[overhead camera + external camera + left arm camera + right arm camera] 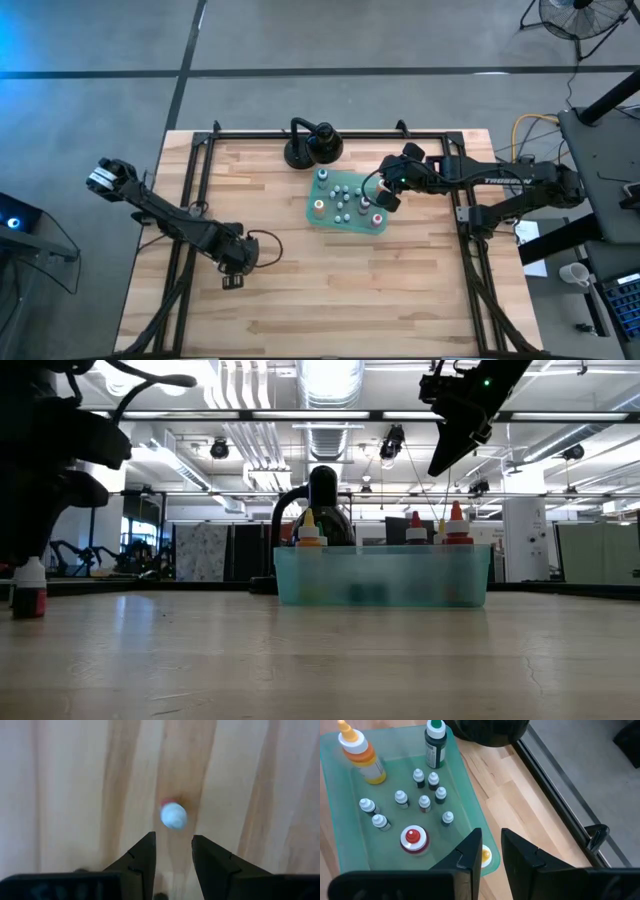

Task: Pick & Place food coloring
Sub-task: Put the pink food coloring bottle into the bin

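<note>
Food coloring bottles (424,802): eight small in green tray (470,822), frame centre; one lone bottle (173,816) beneath parted left gripper (173,856); right gripper (490,849) closed, empty.

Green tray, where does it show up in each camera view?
High view: green tray at the picture's centre.
Low view: middle, side wall facing the camera.
Left wrist view: not in it.
Right wrist view: upper left, bottles inside.
Shared landmark: the black stand just behind it.
</note>
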You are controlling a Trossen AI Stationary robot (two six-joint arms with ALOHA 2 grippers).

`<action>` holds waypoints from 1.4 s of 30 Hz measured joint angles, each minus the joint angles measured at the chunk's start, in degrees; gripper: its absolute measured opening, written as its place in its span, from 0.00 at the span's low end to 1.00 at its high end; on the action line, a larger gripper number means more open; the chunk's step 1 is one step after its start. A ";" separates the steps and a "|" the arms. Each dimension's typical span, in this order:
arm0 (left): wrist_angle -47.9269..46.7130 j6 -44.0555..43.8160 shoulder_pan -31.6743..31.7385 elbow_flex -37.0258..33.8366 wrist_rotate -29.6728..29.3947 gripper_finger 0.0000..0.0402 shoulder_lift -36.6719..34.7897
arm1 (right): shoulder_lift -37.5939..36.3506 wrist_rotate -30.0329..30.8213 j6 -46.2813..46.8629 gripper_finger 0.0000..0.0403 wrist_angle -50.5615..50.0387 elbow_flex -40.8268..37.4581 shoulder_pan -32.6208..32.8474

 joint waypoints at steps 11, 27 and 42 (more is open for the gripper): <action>2.29 -0.27 -0.01 -0.96 -1.34 0.25 0.00 | 0.00 0.03 -0.42 0.16 0.19 0.00 0.01; 5.72 0.90 -0.01 -1.06 -1.54 0.25 5.20 | 0.00 0.56 -0.61 0.16 0.55 0.00 0.04; 5.25 -0.93 -0.01 0.23 -1.56 0.24 5.22 | 0.00 0.54 -0.59 0.16 0.66 0.00 0.00</action>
